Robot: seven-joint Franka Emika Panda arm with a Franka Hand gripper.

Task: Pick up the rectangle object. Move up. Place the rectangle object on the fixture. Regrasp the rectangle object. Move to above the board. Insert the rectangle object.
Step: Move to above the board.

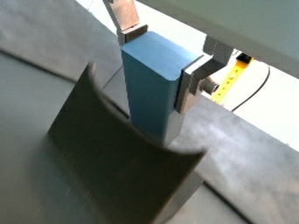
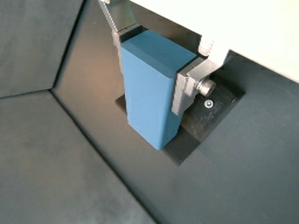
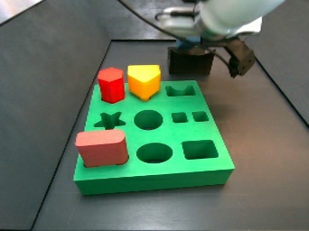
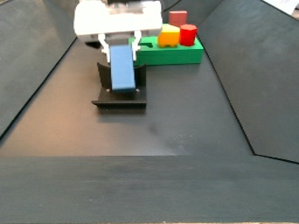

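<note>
Fixture (image 4: pixel 119 94) taken as landmark. In a side view, its base plate lies on the dark floor nearest the camera. The rectangle object (image 4: pixel 121 66), slate-blue, stands upright on the fixture against its upright wall. The gripper (image 4: pixel 119 48) is directly above the fixture, its silver fingers (image 2: pixel 188 86) clamped on the block's upper sides in both wrist views. Beyond the fixture lies the green board (image 4: pixel 173 54), carrying a yellow block (image 4: pixel 170 36) and red block (image 4: pixel 177 17).
</note>
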